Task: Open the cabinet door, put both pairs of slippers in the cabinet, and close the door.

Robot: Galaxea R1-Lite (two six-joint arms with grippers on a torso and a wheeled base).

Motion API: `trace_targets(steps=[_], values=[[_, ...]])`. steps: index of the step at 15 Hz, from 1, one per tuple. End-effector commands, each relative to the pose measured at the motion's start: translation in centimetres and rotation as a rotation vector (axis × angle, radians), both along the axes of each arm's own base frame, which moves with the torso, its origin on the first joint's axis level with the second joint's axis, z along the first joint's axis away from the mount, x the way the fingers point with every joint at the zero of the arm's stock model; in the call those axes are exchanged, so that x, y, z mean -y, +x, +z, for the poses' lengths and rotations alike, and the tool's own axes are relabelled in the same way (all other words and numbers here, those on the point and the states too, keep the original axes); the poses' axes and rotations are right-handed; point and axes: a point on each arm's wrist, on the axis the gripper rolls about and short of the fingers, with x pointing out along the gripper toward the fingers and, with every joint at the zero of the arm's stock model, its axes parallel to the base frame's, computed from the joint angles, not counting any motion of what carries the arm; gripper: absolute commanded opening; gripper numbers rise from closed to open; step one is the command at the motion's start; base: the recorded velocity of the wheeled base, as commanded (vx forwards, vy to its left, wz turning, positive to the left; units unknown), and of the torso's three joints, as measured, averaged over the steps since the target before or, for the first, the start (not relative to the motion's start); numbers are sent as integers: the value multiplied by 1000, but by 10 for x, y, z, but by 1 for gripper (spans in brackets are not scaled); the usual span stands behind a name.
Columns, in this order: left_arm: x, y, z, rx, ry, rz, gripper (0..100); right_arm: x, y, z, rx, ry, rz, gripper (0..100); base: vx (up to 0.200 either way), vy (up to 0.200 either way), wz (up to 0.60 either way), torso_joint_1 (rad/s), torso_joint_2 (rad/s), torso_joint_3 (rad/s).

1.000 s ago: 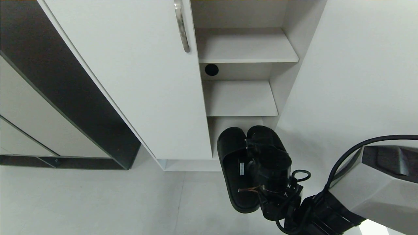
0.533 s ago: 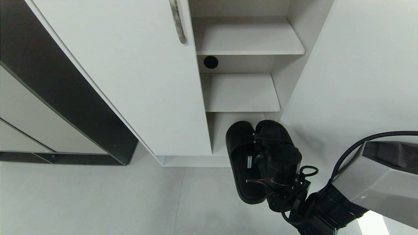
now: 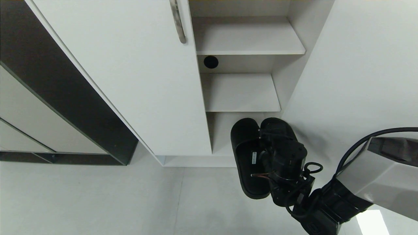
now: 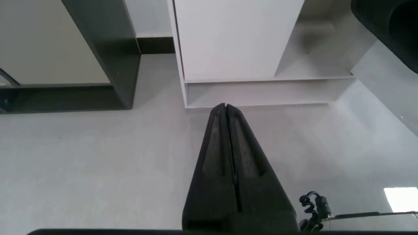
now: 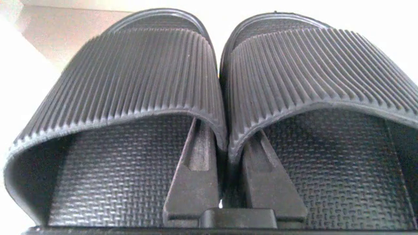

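Observation:
A pair of black ribbed slippers (image 3: 246,153) hangs side by side just in front of the cabinet's bottom shelf (image 3: 225,130), toes toward it. My right gripper (image 3: 263,140) is shut on the pair. In the right wrist view one finger sits inside each slipper (image 5: 130,98), and the gripper (image 5: 228,166) pinches their adjoining inner walls together. The white cabinet's right compartment stands open, with its door (image 3: 359,81) swung out to the right. My left gripper (image 4: 225,114) is shut on nothing, low over the floor and pointing at the cabinet's base.
The left door (image 3: 130,81) is closed and has a metal handle (image 3: 178,23). Two bare shelves (image 3: 240,94) lie above the bottom one, with a round hole (image 3: 211,62) in the back wall. A dark panel (image 3: 65,91) stands to the left. Grey floor (image 3: 98,202) lies in front.
The head view shifted at first, then held still. My right gripper has carried the slippers a little to the right and closer to the bottom shelf.

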Motion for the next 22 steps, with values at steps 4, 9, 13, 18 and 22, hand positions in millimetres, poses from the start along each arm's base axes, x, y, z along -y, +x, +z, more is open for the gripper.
trace_targets(steps=[4,9,13,18,22], values=[[0,0,0,-1,1,1,0,-1,0,4,10,11,6,0,0,0,0,0,0,0],[0,0,0,-1,1,0,0,-25,11,14,-5,58,33,0,0,0,0,0,0,0],[0,0,0,-1,3,0,0,-36,24,33,-42,93,17,0,0,0,0,0,0,0],[0,0,0,-1,3,0,0,-35,18,47,-16,93,21,0,0,0,0,0,0,0],[0,0,0,-1,4,1,0,-35,17,41,-31,78,25,0,150,0,0,4,2,1]])
